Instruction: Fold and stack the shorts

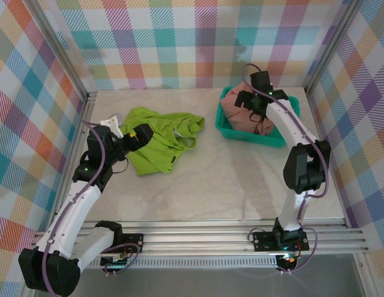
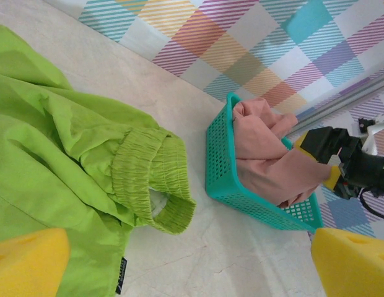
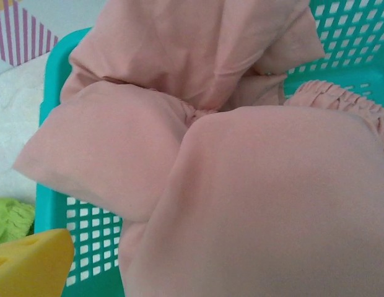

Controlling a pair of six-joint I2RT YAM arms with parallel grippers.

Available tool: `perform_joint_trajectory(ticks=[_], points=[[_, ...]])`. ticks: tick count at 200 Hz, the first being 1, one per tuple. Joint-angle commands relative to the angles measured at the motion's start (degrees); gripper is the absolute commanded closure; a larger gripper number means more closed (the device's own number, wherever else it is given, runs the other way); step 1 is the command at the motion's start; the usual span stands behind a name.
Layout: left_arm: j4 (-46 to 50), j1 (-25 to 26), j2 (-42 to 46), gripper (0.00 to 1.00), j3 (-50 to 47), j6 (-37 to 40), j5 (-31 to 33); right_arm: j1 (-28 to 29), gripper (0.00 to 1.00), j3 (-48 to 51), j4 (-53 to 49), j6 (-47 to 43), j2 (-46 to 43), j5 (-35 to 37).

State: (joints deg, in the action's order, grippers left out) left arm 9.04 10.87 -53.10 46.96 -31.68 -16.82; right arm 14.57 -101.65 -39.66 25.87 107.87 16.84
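The lime green shorts (image 1: 162,141) lie crumpled on the table left of centre, their gathered waistband (image 2: 153,179) curled open. My left gripper (image 1: 141,133) hovers at their left edge and is open; one yellow pad (image 2: 28,263) is over the green cloth, the other over bare table. The salmon pink shorts (image 1: 244,114) are bunched inside the teal basket (image 1: 275,137). My right gripper (image 1: 255,106) is above the basket, open, with pink fabric (image 3: 241,185) bulging between its fingers. One yellow pad (image 3: 31,263) shows; the other is hidden by cloth.
The basket stands at the back right, close to the checked back wall. Metal frame posts (image 1: 77,74) rise at the back corners. A white tag or clip (image 1: 110,124) sits by the left arm. Bare table (image 1: 229,185) lies in front of both garments.
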Motion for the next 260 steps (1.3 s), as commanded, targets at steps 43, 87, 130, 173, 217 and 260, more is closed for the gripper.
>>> perform_joint_trajectory(ticks=[43, 87, 130, 173, 217, 260], points=[[-0.2, 0.7, -0.3, 0.00, -0.7, 1.2, 0.5, 10.4, 0.01, -18.5, -11.3, -7.9, 10.7, 4.5], [0.0, 0.7, -0.4, 0.00, -0.8, 1.5, 0.5, 11.2, 0.00, -22.2, -12.3, -8.4, 18.0, -2.8], [0.1, 0.7, -0.4, 0.00, -0.8, 1.5, 0.6, 10.6, 0.13, -23.9, -15.8, -8.6, 23.1, 2.7], [0.2, 0.7, -0.2, 0.00, -0.9, 1.6, 0.6, 7.9, 0.35, -20.2, -13.6, -11.6, 21.9, 3.2], [-0.2, 0.7, -0.4, 0.00, -1.3, 1.5, 0.7, 5.9, 0.55, -17.8, -10.7, -23.4, 21.8, 3.0], [-0.5, 0.7, -0.6, 0.00, -1.5, 1.4, 0.5, 1.7, 0.68, -18.9, -10.1, -30.1, 22.9, -0.3]])
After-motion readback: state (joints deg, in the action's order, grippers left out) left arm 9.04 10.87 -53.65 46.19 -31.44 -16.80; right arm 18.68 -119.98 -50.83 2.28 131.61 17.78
